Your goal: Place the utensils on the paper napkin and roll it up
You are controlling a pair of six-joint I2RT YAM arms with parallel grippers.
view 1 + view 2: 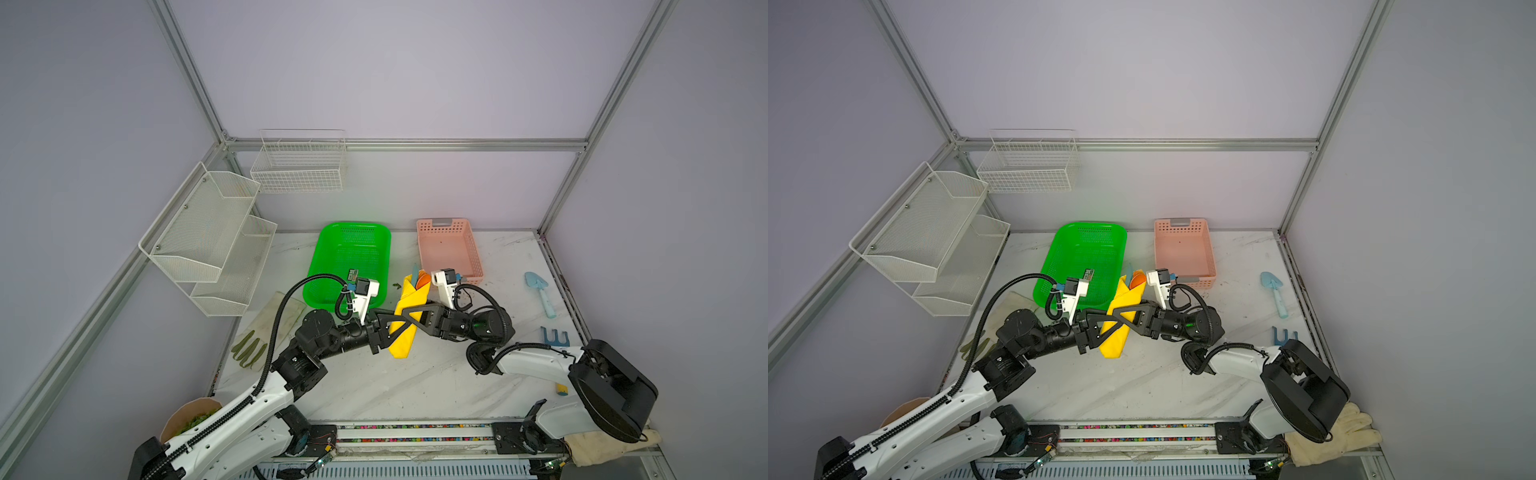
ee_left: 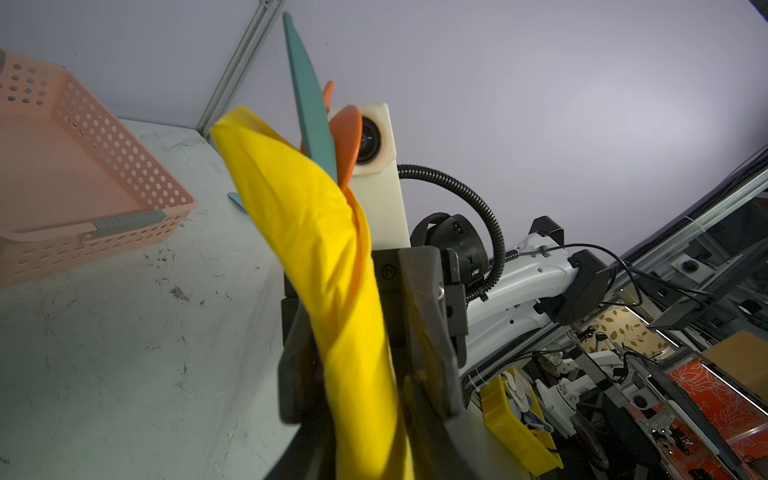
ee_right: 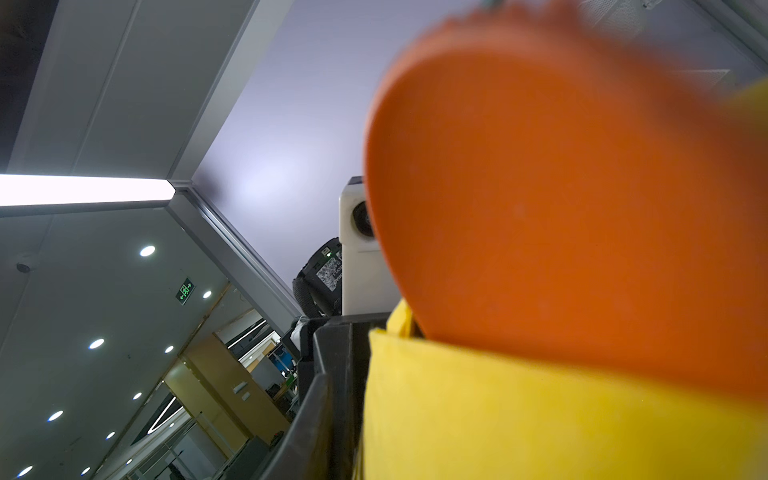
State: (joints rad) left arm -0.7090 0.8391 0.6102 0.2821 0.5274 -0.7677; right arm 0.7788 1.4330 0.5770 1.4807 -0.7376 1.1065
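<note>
Scuffed, white marbled tabletop (image 1: 415, 386).
A green basket (image 1: 349, 253) and a pink basket (image 1: 444, 249) stand side by side at the back; a light blue toy shovel (image 1: 542, 295) and a blue toy rake (image 1: 555, 336) lie at the right, a green-striped glove (image 1: 274, 324) at the left.

1. Green plastic basket (image 1: 349, 249), at the back of my marble table (image 1: 395, 386), left of centre.
2. Pink perforated basket (image 1: 446, 249), to its right, a gap between them.
3. Light blue toy shovel (image 1: 542, 293), on my right, with a blue toy rake (image 1: 555, 337) nearer me.
4. White mesh two-tier shelf (image 1: 208, 232), on the left wall.
5. White wire basket (image 1: 299, 166), on the back wall.
6. Green-striped glove (image 1: 249, 353), at the table's left edge.
7. Cream glove (image 1: 1350, 432), at the front right corner.
</note>
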